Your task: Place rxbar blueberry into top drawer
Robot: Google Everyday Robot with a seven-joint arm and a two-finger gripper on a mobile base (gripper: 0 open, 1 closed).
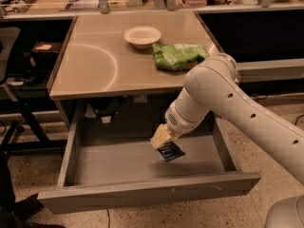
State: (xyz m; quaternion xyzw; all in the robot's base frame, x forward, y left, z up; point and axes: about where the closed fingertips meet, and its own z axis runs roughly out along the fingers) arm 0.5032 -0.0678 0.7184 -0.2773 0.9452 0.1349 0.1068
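The top drawer (118,164) stands pulled out under the table, its grey floor in view. My gripper (162,143) reaches down into the drawer, right of its middle, with its tan fingers shut on the rxbar blueberry (171,152). The small dark navy bar hangs tilted from the fingertips, at or just above the drawer floor; I cannot tell whether it touches. The white arm comes in from the right over the drawer's right side wall.
On the tan table top (95,65) lie a white bowl (142,36) and a green crinkly bag (178,56) at the back right. A dark chair and shelf (19,56) stand to the left. The drawer front (152,194) juts toward the camera.
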